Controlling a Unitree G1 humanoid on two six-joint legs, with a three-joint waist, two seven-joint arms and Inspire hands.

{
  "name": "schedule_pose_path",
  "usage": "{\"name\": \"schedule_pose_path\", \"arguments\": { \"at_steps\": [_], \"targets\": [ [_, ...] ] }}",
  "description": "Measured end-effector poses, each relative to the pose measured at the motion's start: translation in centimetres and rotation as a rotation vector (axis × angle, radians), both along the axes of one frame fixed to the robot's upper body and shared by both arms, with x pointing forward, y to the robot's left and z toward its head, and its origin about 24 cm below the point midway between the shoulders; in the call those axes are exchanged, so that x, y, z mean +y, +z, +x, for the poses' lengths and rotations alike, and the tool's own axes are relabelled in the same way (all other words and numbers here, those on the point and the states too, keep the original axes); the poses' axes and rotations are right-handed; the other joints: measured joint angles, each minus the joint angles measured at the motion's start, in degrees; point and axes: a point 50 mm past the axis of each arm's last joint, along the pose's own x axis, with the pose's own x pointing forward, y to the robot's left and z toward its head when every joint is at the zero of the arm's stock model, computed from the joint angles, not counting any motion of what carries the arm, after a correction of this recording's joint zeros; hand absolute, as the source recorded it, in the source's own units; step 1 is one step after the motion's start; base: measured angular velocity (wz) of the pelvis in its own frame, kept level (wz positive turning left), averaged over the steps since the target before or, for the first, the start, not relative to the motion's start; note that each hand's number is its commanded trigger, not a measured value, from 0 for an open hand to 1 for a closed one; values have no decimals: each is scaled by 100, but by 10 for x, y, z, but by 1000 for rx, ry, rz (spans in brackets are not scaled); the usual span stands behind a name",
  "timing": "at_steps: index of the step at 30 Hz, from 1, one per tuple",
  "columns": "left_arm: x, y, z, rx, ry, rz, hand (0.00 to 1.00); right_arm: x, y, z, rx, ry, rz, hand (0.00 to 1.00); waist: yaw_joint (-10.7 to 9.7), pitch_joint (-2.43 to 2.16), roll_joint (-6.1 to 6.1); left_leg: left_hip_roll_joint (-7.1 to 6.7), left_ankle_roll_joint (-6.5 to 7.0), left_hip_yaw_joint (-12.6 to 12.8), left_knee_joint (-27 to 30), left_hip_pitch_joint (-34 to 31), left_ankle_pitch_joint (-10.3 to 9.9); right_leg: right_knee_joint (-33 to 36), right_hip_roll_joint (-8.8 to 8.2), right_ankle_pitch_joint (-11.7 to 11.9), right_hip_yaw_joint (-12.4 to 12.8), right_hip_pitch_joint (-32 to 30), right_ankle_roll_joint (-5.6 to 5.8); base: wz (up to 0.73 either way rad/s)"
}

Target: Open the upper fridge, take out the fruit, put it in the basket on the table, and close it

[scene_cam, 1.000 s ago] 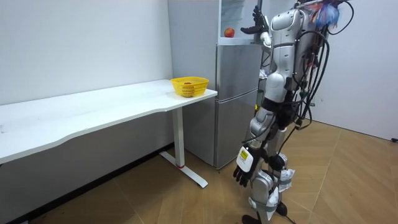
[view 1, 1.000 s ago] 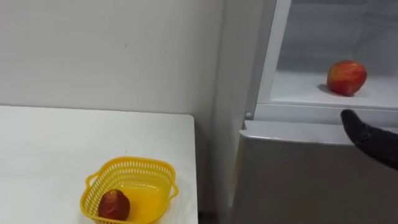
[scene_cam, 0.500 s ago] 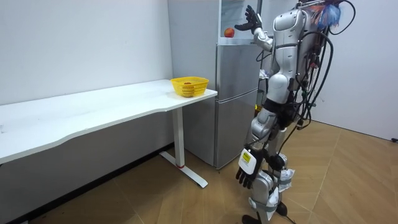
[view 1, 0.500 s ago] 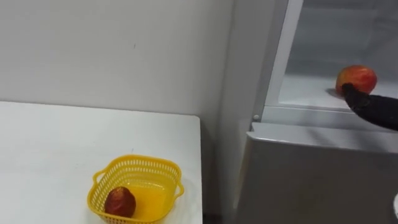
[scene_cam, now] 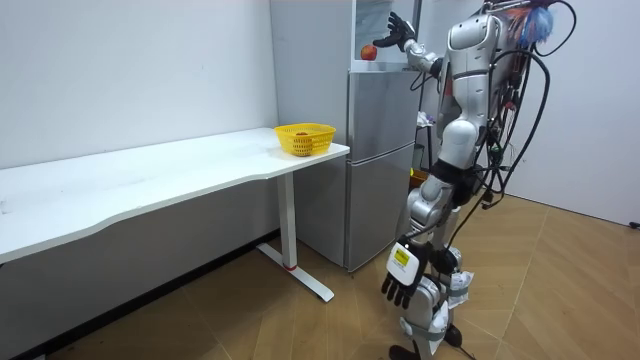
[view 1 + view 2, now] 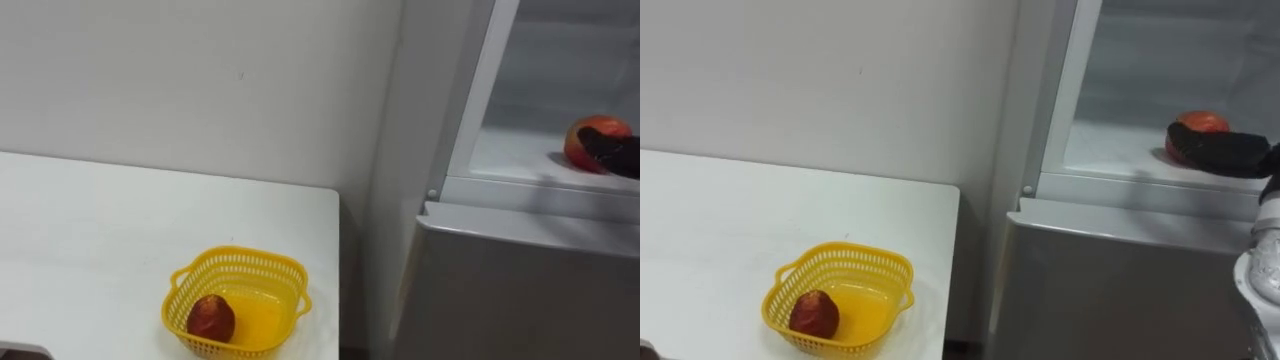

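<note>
Grasp step: your right hand (image 6: pixel 1215 148), fingers extended, lies across the apple (image 6: pixel 1202 121) on the fridge shelf (image 6: pixel 1120 150). Next, close round the apple.

two red round apples (image 6: pixel 211 318), one at the lower left of the frame, the other apple (image 6: pixel 595 128) at the upper right. one yellow slotted plastic basket (image 6: pixel 240 262). one white flat-topped table (image 6: pixel 100 230). one grey metal fridge (image 6: pixel 520 290).

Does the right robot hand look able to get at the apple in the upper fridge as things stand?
Likely yes: the upper compartment stands open and the right robot hand is at the apple, nothing between them.
</note>
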Motion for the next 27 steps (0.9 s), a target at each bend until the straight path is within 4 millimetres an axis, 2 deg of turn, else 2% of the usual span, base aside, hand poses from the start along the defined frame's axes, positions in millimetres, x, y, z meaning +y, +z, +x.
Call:
{"name": "schedule_pose_path", "arguments": {
  "at_steps": [3,8,18,27],
  "targets": [
    [7,2,1,3,-5,16,0,-10,2,4,10,1,57,0,5,-29,-41,1,-1,-18,11,10,1,-4,-1,0,-25,15,0,4],
    [13,4,-4,26,35,40,0,-19,-12,8,107,-6,93,0,-2,-65,-147,-3,-1,-37,17,18,1,-26,-4,0,-58,70,0,4],
    [16,5,-6,49,53,60,0,-37,-51,14,309,-11,200,0,1,-36,-206,-20,-2,-100,24,0,1,-18,-23,-5,-143,94,-3,3],
    [17,6,-5,51,55,66,0,-37,-44,19,310,21,201,0,-13,-35,-205,-22,-1,-105,41,-1,1,-31,-21,-11,-140,85,-2,0]
  ]
}}
